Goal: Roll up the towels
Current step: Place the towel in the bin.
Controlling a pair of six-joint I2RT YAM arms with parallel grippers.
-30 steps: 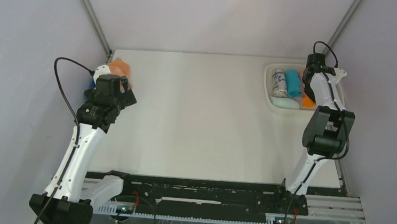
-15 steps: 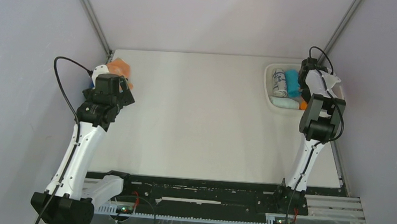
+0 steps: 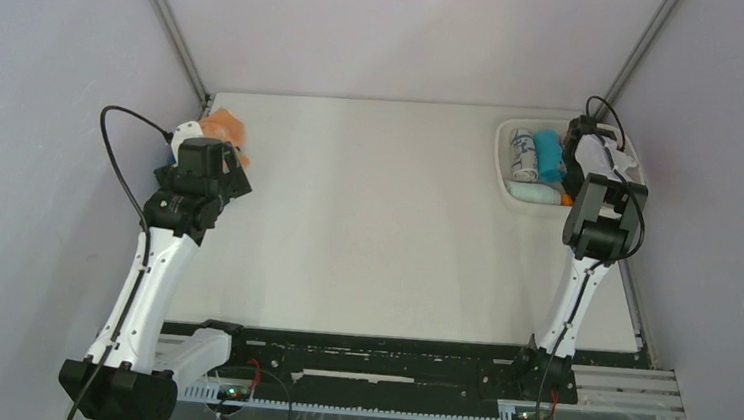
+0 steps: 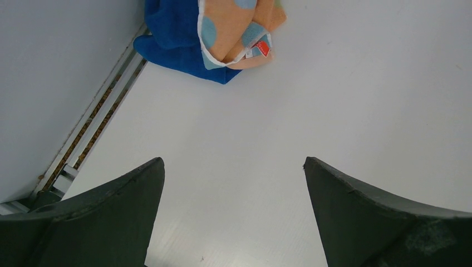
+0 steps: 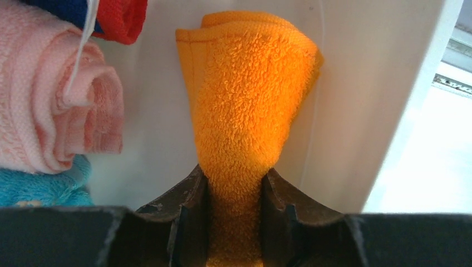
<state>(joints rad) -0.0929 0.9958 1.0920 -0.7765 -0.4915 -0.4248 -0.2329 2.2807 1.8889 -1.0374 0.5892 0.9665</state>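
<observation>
Right now the right gripper (image 5: pixel 235 189) is closed most of the way, pinching the orange towel (image 5: pixel 245 100), which sticks out ahead of its fingers inside the white tray (image 5: pixel 356 83). Just left of them in the wrist view lie a rolled pink towel (image 5: pixel 55 111) and a turquoise towel (image 5: pixel 44 186). The left gripper (image 4: pixel 234 167) is spread wide and holds nothing. Ahead of it, a peach spotted towel (image 4: pixel 236 28) lies crumpled against a dark blue towel (image 4: pixel 172 33).

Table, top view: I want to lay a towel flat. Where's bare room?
The table is bare across its middle, between the towel pile at far left and the tray at far right. The tray is crowded with towels.
</observation>
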